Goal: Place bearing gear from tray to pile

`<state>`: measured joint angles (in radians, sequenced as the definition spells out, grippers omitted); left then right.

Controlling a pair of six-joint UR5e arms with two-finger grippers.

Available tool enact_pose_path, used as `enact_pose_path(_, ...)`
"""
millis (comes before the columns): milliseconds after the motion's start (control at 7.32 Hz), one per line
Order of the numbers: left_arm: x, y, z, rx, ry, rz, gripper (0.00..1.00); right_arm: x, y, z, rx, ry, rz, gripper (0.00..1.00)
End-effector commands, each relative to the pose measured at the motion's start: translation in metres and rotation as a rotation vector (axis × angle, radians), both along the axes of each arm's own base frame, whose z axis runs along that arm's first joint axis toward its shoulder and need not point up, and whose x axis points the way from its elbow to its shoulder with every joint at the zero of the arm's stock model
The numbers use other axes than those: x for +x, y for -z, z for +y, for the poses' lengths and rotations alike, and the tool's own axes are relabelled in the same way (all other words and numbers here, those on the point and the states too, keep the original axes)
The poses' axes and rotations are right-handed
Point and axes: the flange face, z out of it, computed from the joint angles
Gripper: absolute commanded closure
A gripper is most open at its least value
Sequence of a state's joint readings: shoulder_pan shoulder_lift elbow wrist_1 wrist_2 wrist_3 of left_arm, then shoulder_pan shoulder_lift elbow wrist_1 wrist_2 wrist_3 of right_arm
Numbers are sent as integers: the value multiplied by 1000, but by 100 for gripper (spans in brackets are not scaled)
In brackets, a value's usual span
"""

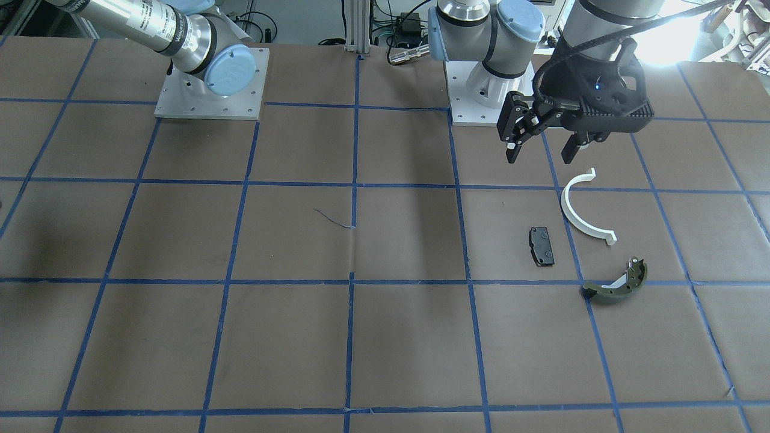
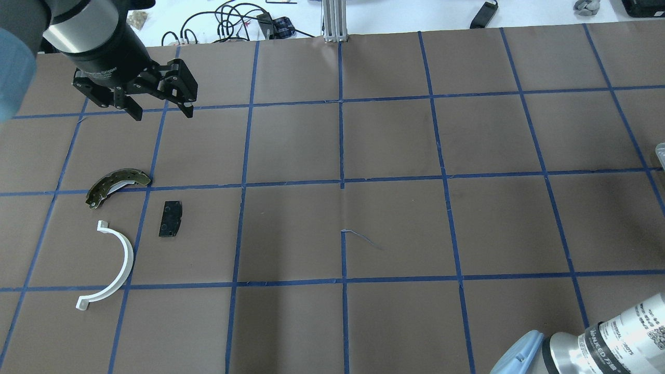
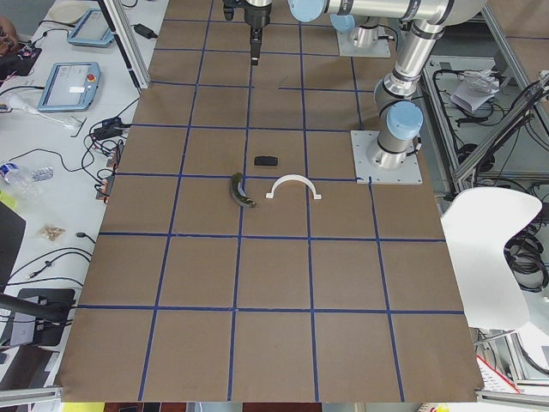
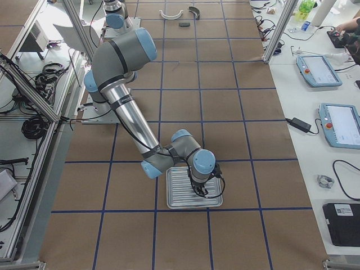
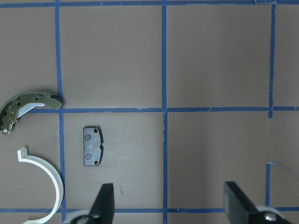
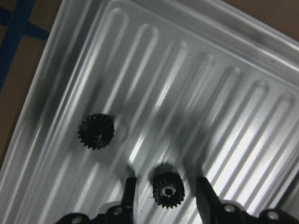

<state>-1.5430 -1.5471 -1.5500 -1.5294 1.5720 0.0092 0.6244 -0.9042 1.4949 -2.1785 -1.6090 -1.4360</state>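
Note:
In the right wrist view, two black bearing gears lie on the ribbed metal tray. One gear sits between the fingers of my right gripper, which is open, with a gap on each side. The other gear lies to its left. The pile is a white half-ring, a black pad and an olive brake shoe. My left gripper hangs open and empty above the table, just beyond the pile.
The tray lies at the table's right end, far from the pile. The left wrist view shows the pad, the brake shoe and the half-ring on brown paper with blue grid tape.

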Motion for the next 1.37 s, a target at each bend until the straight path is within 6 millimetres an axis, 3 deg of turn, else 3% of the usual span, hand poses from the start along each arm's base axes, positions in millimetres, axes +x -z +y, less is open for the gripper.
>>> enact_pose_path(0,1,1,1,2,-5,-7,13,1,0,0,1,5,-1,63)
enact_pose_path(137,1,2,0,3,-5,-7,11,4,-2,-2,0,0,2,86)
enact_pose_path(273,0,2,0,3,-6,-3,8,3,-2,-2,7,2,6,99)
enact_pose_path(410,0,2,-1,5,-6,-1,6,6,-17,-3,5,2,17,100)
enact_pose_path(546,0,2,-1,5,-6,-4,0,16,-49,-5,-16,10,46,100)
enact_pose_path(683,0,2,-1,5,-6,-3,0,38,-75,-17,-39,-12,75,100)
enact_pose_path(820,0,2,-1,5,-5,-3,0,74,-79,-36,-22,-31,51,100)
enact_pose_path(956,1,3,-1,6,1,-6,0,121,-109,-51,-3,2,52,100)
enact_pose_path(1093,0,2,-1,5,0,-5,0,167,-141,-54,5,24,54,100)
enact_pose_path(1229,1,1,-1,3,1,-6,0,226,-147,-64,13,75,44,100)
